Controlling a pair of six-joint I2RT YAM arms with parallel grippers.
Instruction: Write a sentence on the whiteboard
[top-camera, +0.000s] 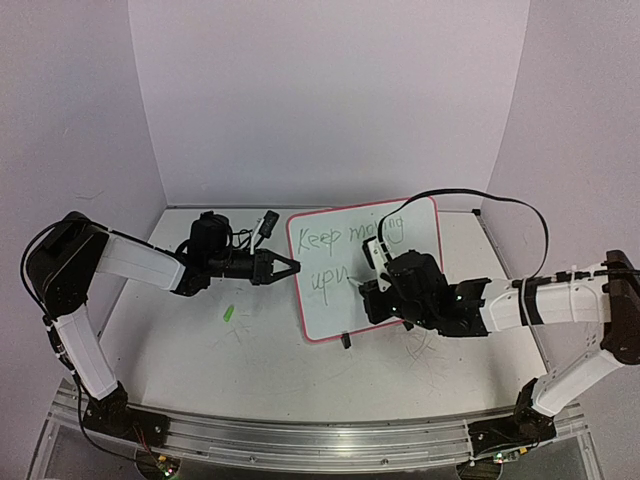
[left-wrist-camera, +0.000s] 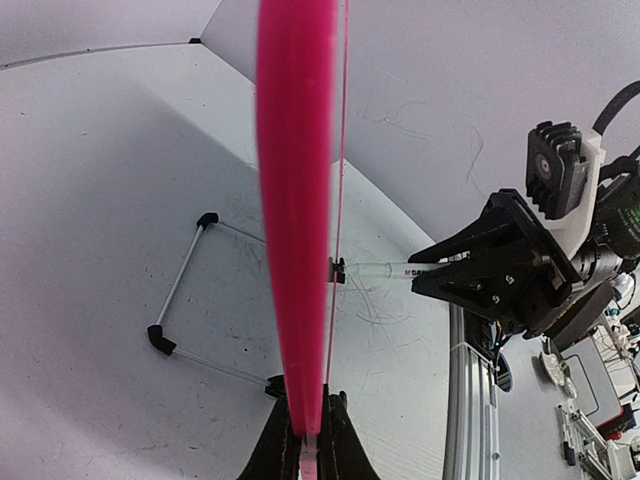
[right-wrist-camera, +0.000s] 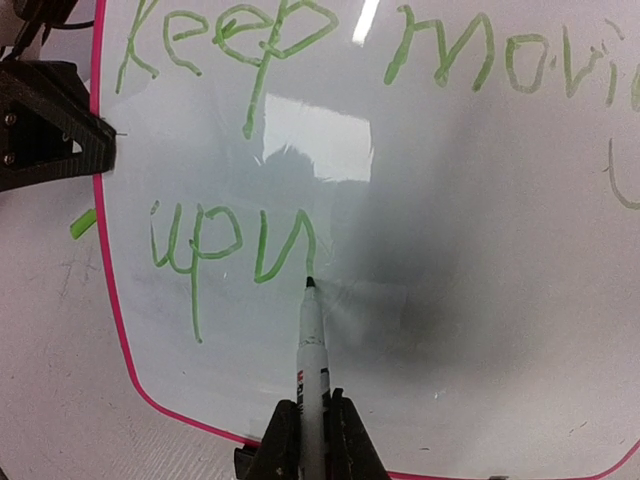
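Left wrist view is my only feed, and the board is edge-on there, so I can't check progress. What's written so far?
Observer: On the whiteboard, the sentence has "Keep movi" on its top line, running out of the right wrist view. Below that is "up" plus an unfinished letter.
Operator: Where is the pen tip?
Observer: The marker tip sits on the board just after the last stroke of the lower line.
Operator: Anything loose on the table?
Observer: A small green piece lies left of the board, in front of the left end effector.
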